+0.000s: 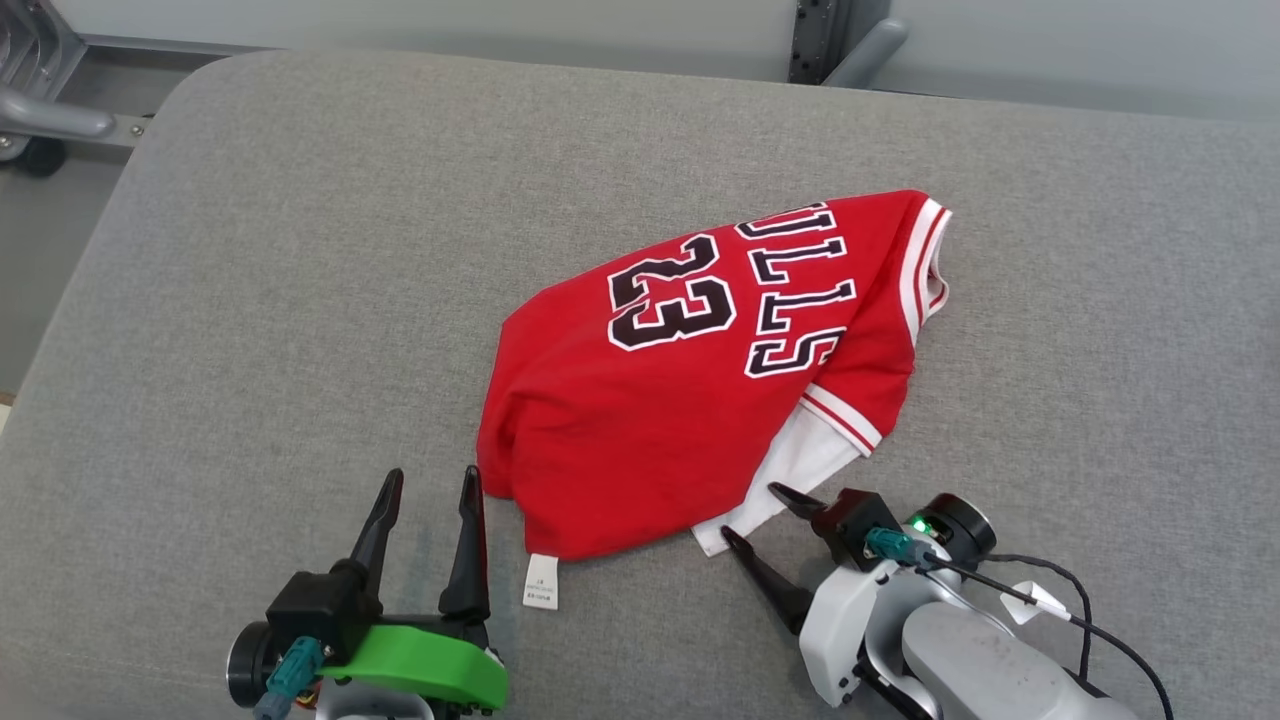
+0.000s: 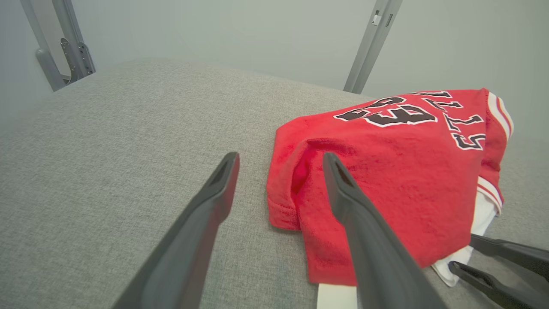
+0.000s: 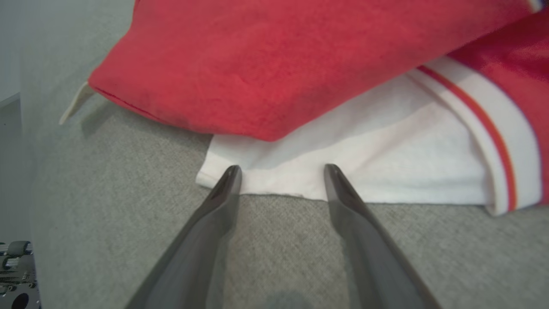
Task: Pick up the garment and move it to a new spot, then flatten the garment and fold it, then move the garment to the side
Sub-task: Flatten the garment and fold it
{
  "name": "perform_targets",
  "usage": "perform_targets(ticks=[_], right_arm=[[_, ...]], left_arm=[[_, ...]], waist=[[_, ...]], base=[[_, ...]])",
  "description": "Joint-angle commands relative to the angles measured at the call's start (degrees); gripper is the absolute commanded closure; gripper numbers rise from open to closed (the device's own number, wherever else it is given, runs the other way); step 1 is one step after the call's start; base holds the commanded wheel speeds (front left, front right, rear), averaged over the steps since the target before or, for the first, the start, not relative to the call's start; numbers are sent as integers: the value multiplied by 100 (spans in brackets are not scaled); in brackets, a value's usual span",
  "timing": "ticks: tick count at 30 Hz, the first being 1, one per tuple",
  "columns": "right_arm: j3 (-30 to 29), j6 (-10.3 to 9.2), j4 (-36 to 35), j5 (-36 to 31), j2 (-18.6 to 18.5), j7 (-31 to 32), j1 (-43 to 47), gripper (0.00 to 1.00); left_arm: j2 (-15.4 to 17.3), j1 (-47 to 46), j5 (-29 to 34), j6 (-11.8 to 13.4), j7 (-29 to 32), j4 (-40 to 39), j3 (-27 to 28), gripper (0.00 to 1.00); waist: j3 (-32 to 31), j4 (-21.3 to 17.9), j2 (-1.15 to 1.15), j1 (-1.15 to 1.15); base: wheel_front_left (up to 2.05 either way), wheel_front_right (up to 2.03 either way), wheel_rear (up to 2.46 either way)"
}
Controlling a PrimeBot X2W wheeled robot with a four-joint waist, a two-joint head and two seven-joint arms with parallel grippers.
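Right now the red jersey [image 1: 700, 400] is lying rumpled and partly doubled over on the grey fabric-covered tabletop [image 1: 250, 300], a little right of the middle. Its long axis is running on a slant from a near-left corner by the robot out to the striped trim at the far right. A white under-layer [image 1: 790, 470] is poking out from beneath the red along the near edge, and a small care label [image 1: 540, 582] is sticking out at the near-left corner. The right gripper [image 1: 751, 511] is pointing up and to the left, straight at that white edge. Its fingers are standing wide apart with nothing between them, and the tips are reaching the hem, whether touching it or just short I cannot tell. The left gripper [image 1: 430, 480] is hovering at the jersey's near-left corner, likewise spread wide and holding nothing, its inner finger just beside the red cloth and its outer finger over bare tabletop. To my eye the right arm is sitting nearer a usable edge, so the pick-up is looking like a pinch on the white hem ahead of it, with the left needing to shift inward to catch the corner.
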Motion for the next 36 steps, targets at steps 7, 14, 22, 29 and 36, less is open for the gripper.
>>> perform_targets(ticks=[7, 14, 22, 29, 36], right_arm=[[237, -7, 614, 212, -190, 70, -172, 100], [29, -12, 74, 327, -672, 42, -118, 100], [-923, -6, -715, 482, -1365, 14, 437, 100], [-1752, -6, -914, 595, -1395, 14, 910, 0], [-2869, -5, -1749, 371, -1152, 13, 1193, 0]], left_arm=[[16, -126, 58, 16, -1, -116, 72, 0], [16, -75, 231, -107, -1, -141, 221, 0], [16, -163, 340, -238, -1, -58, 265, 0], [18, -103, 356, -228, -1, 118, 312, 0], [18, -40, 410, -150, 0, 218, 502, 0]], waist=[[98, 8, 17, 0], [-80, -480, 17, 0], [-351, -1396, 17, 0], [-415, -1692, 17, 0], [-464, -1673, 17, 0]], base=[[0, 0, 0], [0, 0, 0], [0, 0, 0], [0, 0, 0], [0, 0, 0]])
